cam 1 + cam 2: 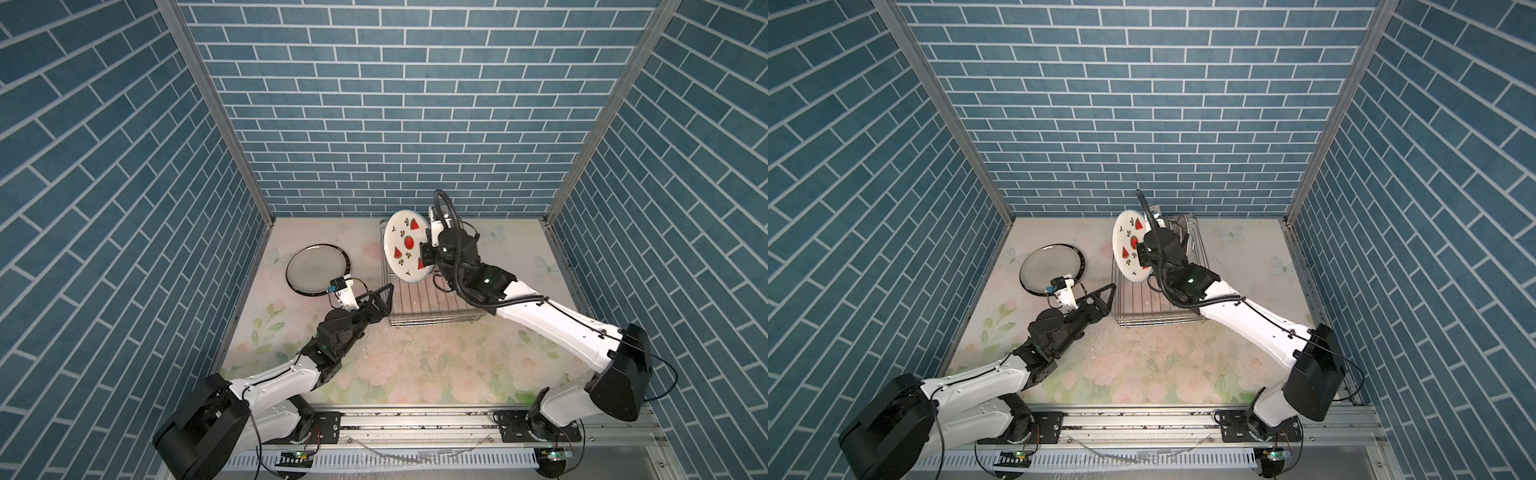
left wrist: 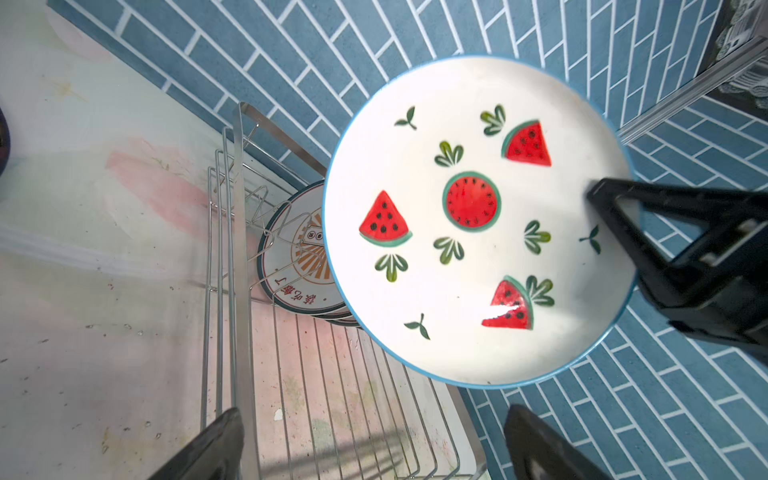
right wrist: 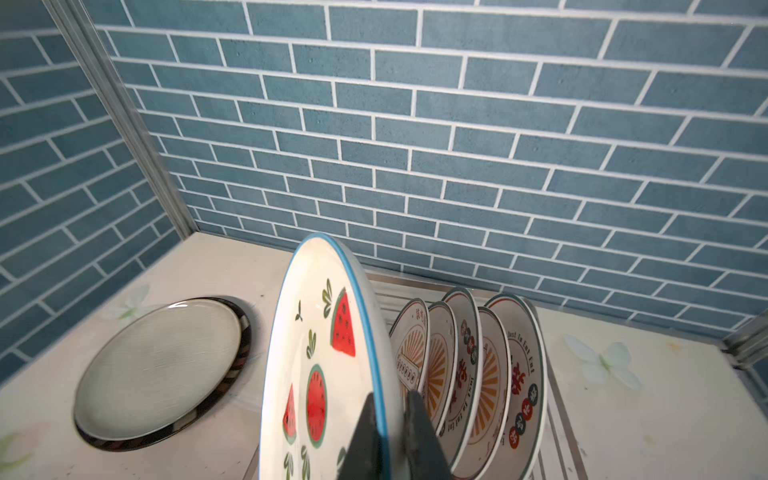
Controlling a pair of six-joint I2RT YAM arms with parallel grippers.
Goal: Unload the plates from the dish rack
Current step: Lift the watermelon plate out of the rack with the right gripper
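The right gripper (image 3: 390, 405) has its fingers clamped on the rim of the watermelon plate (image 1: 404, 245), holding it on edge above the rack (image 1: 419, 305), where other plates (image 3: 492, 374) stand upright. The left gripper (image 1: 385, 297), fingers wide apart, hangs beside the rack. A dark-rimmed plate (image 1: 316, 270) lies flat on the table (image 1: 415, 365).

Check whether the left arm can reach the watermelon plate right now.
Probably yes. The left gripper is open and faces the watermelon plate, which the right gripper holds above the dish rack; nothing lies between them.

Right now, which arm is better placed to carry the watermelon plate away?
Right, probably: the right claw is shut on the watermelon plate above the dish rack; the left claw is open.
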